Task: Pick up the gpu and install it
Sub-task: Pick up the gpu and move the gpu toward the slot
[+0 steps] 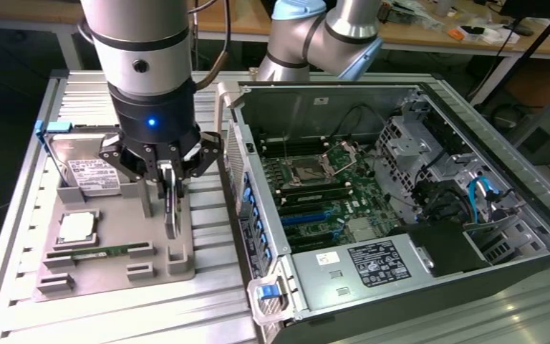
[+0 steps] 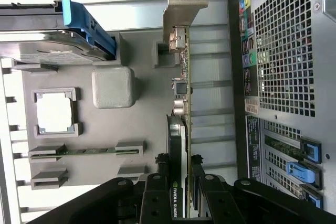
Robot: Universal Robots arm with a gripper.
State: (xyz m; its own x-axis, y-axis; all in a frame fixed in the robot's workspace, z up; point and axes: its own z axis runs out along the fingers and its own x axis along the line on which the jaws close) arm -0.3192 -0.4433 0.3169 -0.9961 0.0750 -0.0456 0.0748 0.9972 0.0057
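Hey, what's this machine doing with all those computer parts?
A robot arm's gripper is closed on the gpu, a thin card held on edge above a grey tray beside an open computer case. The card is not yet in the case. A hard drive and a memory stick sit in the tray.

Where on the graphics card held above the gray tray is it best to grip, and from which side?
Grip the graphics card by its top edge, pinching its two flat faces, coming straight down. It is held on edge above the gray tray, thin side up.
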